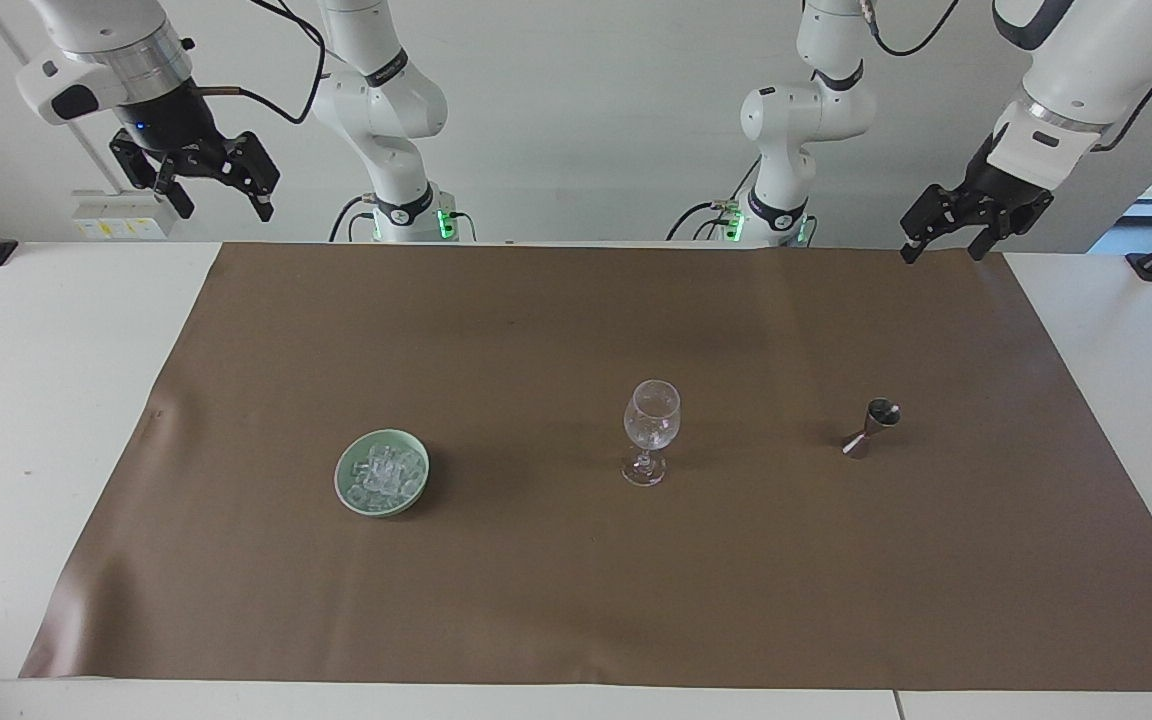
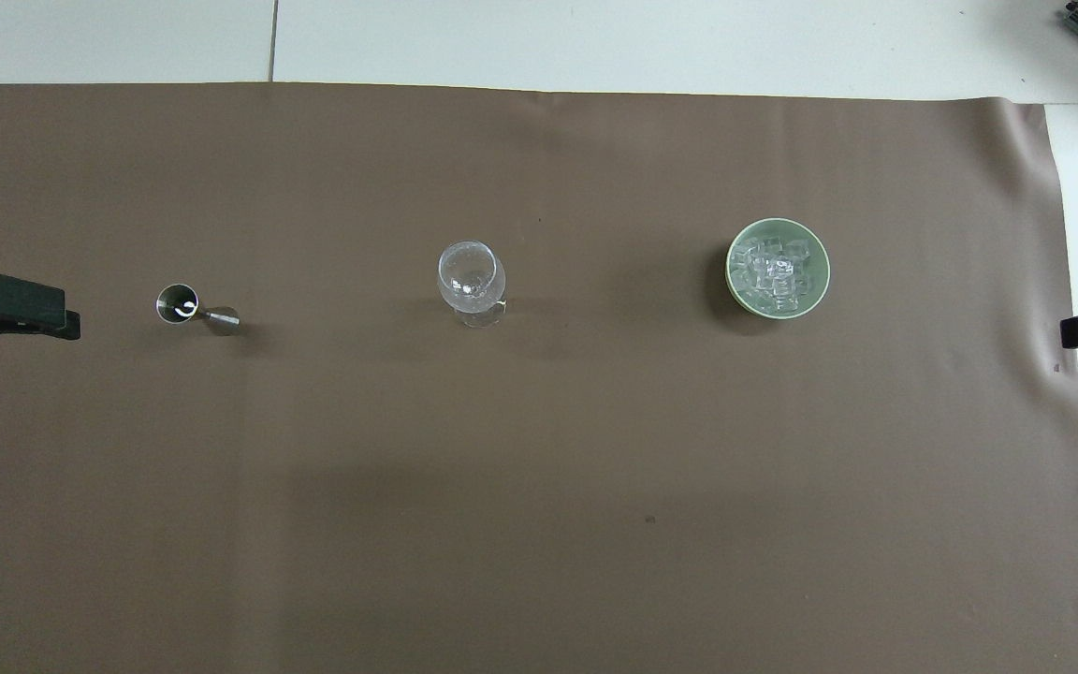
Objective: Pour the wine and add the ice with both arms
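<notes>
Left gripper (image 1: 941,250), upper right of frame, jaws wide, empty; right gripper (image 1: 221,200), upper left, likewise; ice (image 1: 383,474) in green bowl (image 1: 341,480), lower centre-left.

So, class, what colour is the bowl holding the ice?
Pale green bowl, clearest in the overhead view.
</notes>
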`<state>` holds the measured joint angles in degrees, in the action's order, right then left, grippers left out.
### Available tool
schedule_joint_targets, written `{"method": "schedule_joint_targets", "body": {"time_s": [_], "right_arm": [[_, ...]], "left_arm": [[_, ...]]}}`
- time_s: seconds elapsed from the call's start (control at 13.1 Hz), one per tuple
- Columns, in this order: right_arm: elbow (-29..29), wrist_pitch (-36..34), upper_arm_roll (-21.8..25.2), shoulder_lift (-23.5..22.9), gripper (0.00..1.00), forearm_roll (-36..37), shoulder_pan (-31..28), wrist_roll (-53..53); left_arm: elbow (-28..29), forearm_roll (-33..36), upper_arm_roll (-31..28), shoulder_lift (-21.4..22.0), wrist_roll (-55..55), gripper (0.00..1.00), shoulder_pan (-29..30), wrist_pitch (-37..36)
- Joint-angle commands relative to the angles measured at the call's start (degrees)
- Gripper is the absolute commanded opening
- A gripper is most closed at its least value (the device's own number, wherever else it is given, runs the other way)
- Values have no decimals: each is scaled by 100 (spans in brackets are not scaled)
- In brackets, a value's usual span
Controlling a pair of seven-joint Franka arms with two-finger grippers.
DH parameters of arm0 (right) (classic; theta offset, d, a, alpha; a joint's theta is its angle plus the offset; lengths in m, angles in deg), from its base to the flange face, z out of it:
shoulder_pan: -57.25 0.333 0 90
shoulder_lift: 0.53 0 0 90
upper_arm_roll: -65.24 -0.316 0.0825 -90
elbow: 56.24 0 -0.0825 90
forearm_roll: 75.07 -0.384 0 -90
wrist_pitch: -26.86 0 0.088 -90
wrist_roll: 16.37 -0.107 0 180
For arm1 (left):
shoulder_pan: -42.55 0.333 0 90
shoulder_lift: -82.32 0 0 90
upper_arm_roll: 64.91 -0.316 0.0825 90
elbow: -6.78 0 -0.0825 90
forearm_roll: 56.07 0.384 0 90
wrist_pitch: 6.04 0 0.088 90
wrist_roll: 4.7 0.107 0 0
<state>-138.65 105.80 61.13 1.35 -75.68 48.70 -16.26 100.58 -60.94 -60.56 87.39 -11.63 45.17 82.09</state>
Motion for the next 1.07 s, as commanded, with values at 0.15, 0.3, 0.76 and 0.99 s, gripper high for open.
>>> {"method": "schedule_joint_targets", "body": {"time_s": [0.15,0.3,0.76,0.99], "right_arm": [[-117,34,-10,93,100,-79,-32,85],[-108,34,-10,93,100,-79,-24,85],[-108,34,-10,93,100,-79,-32,76],[-117,34,-10,93,100,-79,-32,76]], "left_arm": [[121,-154,-21,29,-1114,100,116,74],[225,-347,-56,73,-1660,100,142,91],[437,-1138,-74,29,-2864,100,546,74],[595,-1480,-83,-111,-3208,100,704,56]]}}
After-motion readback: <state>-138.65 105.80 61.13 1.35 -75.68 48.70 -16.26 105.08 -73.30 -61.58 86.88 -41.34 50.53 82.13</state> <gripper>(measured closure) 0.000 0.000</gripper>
